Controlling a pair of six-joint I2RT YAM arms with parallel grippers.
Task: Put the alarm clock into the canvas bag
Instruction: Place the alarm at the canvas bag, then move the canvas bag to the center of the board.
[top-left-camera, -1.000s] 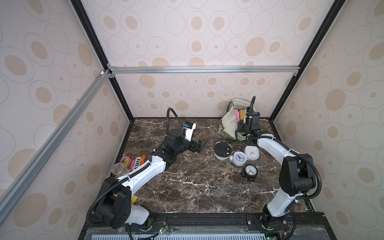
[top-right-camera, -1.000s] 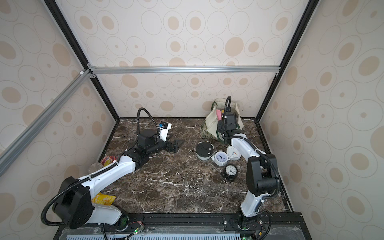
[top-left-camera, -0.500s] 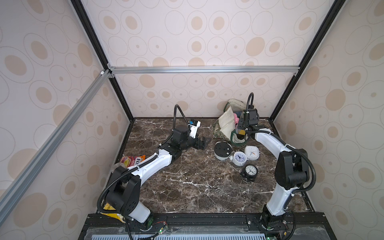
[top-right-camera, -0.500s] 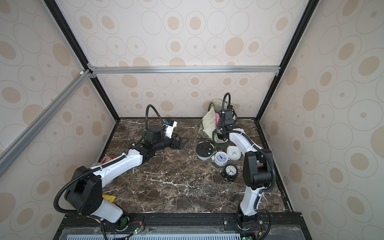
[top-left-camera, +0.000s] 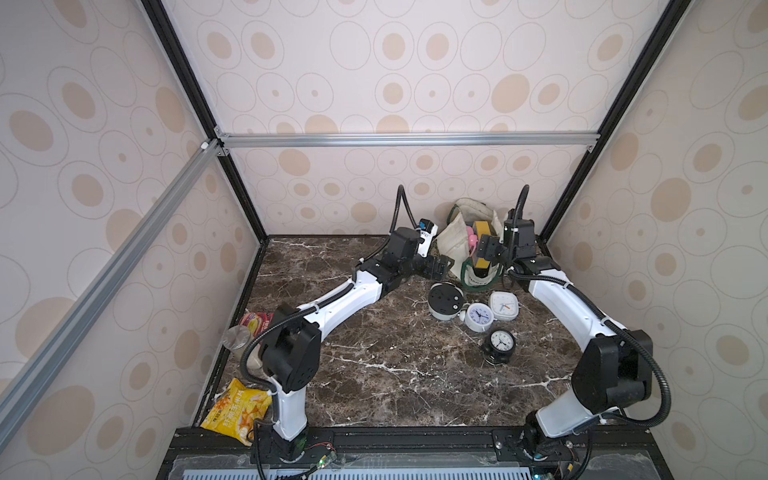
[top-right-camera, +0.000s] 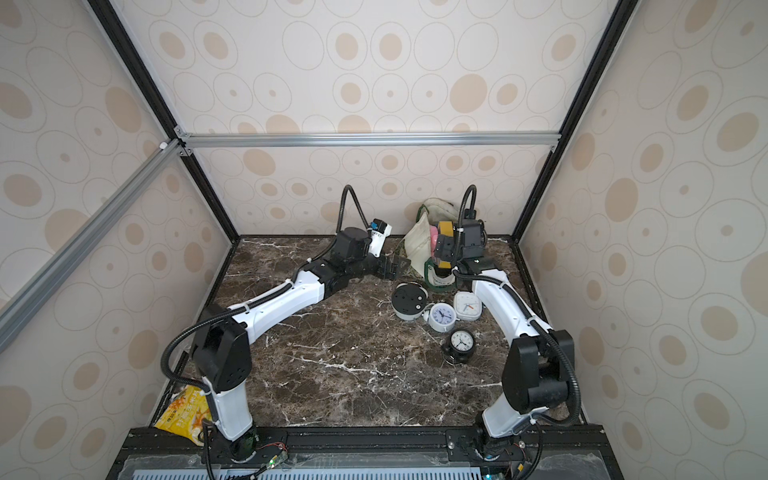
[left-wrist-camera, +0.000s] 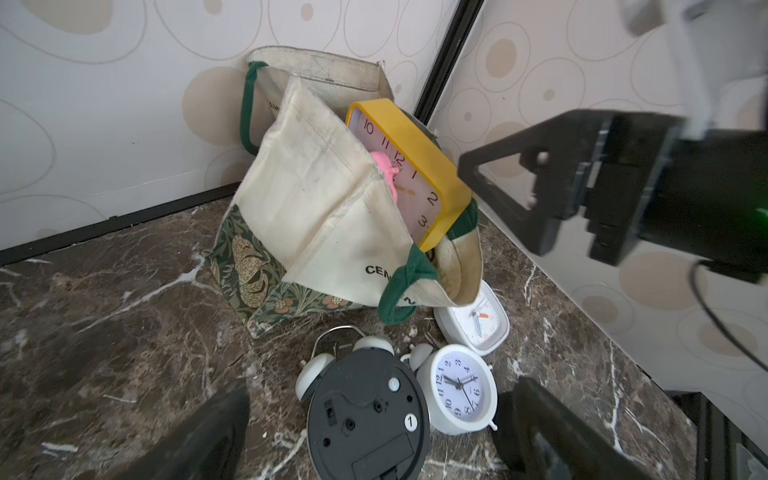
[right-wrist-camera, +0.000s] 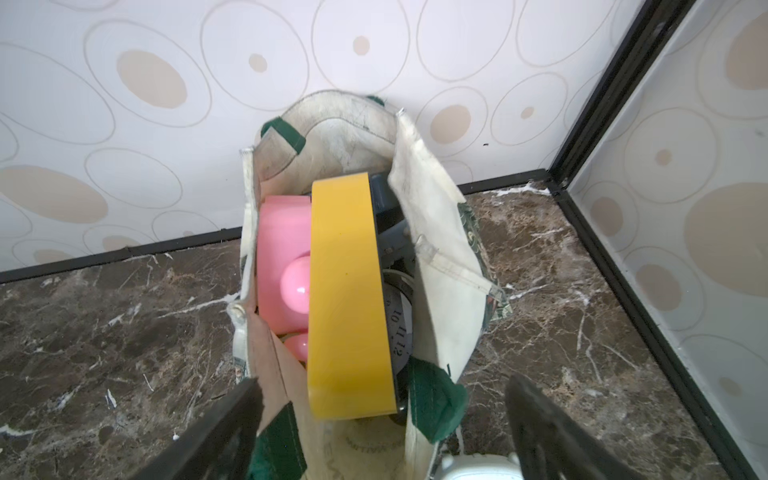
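Yellow alarm clock is seen lodged, partly protruding, inside the canvas bag, with the right gripper above the bag and the left gripper beside it both spread empty, while 4 clocks are left in front.

Both top views look down from high at the front over my whole surface. My two wrist cameras sit close and low, both facing the canvas bag in the far corner.

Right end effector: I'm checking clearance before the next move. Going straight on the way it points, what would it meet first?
Probably the yellow clock, standing up out of the canvas bag, straight ahead of the open right end effector; how far ahead is unclear.
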